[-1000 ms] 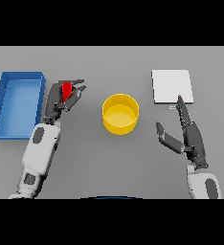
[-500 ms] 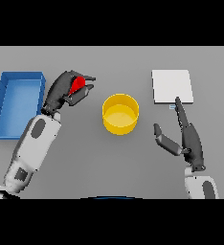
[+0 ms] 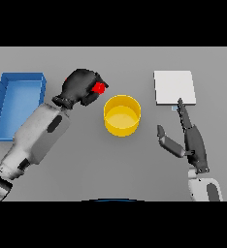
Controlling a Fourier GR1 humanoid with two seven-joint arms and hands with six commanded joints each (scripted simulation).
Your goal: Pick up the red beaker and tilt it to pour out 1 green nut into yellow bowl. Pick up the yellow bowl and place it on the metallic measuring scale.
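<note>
Beaker shift: left hand (image 3: 79,88), fingers curled round red beaker (image 3: 100,87), has carried it from blue tray (image 3: 4,104) side to just left of yellow bowl (image 3: 121,115), centre frame. You judge tilt next. Right hand (image 3: 192,140) idle lower right, fingers spread, below scale (image 3: 174,87).

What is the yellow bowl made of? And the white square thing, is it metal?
The yellow bowl looks like smooth plastic: one even bright color, no shine or grain. The square scale looks like a flat pale plate, light grey-white and matte; it could be brushed metal, but nothing here shows a metallic gleam, so that stays uncertain.
</note>
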